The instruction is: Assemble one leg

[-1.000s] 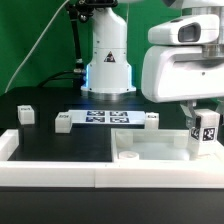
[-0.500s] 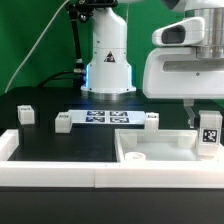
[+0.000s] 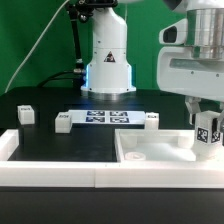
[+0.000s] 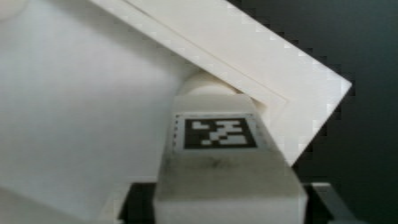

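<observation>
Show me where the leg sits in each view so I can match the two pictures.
Exterior view: the leg stands upright near the exterior view's right edge, at the end of the white panel.
Wrist view: the leg is close up, its tag facing the camera, in front of the panel's corner.
Shared landmark: the white panel with raised edges.

The marker board (image 3: 108,118) lay on the black table (image 3: 45,140) between two white blocks (image 3: 62,122); a third block (image 3: 25,113) stood apart, a green backdrop (image 3: 30,40) behind.
</observation>
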Tool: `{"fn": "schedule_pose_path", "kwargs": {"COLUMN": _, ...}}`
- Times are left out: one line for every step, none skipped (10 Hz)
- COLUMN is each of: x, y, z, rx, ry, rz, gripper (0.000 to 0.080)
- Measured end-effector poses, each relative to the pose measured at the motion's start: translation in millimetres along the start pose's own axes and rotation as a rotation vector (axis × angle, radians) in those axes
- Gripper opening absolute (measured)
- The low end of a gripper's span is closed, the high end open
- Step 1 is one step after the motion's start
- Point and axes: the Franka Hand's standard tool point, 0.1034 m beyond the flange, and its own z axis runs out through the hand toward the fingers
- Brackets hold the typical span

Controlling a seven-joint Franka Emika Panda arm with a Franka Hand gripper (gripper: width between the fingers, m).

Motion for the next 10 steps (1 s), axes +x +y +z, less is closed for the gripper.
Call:
{"fn": "schedule_pose_path", "kwargs": {"x": 0.1, "y": 0.4, "z": 0.1, "rx": 0.000, "ry": -0.001, "rz": 0.077, "gripper": 0.0290}}
{"fn": "schedule_pose_path", "kwargs": {"x": 1.8, "y": 1.5, "z": 0.3, "rx": 0.003, "ry": -0.012, "rz": 0.158, "gripper": 0.0290}}
{"fn": "schedule_pose_path", "kwargs": {"x": 3.8, "y": 2.1, "z": 0.3, "rx": 0.007, "ry": -0.023, "rz": 0.174, "gripper": 0.0290}}
{"fn": "schedule_pose_path", "kwargs": {"x": 2.6, "y": 1.7, "z": 0.3, "rx": 0.008, "ry": -0.028, "rz": 0.211, "gripper": 0.0290}}
{"fn": "schedule_pose_path", "kwargs": {"x": 2.3, "y": 1.6, "z": 0.4, "rx": 0.008, "ry": -0.028, "rz": 0.200, "gripper": 0.0378}}
{"fn": "schedule_pose_path", "kwargs": {"x": 2.9, "y": 1.4, "z": 0.3, "rx": 0.010, "ry": -0.027, "rz": 0.167, "gripper": 0.0378}}
{"fn": "schedule_pose_path", "kwargs": {"x": 5.6, "y": 1.4, "z": -0.4, "rx": 0.015, "ry": -0.026, "rz": 0.089, "gripper": 0.0559}}
{"fn": "schedule_pose_path", "kwargs": {"x": 5.6, "y": 0.9, "z": -1.0, "rx": 0.017, "ry": -0.025, "rz": 0.066, "gripper": 0.0620}}
{"fn": "schedule_pose_path", "kwargs": {"x": 4.7, "y": 0.8, "z": -0.7, "rx": 0.017, "ry": -0.025, "rz": -0.047, "gripper": 0.0620}}
{"fn": "schedule_pose_path", "kwargs": {"x": 3.6, "y": 0.3, "z": -0.8, "rx": 0.019, "ry": -0.023, "rz": -0.158, "gripper": 0.0644}}
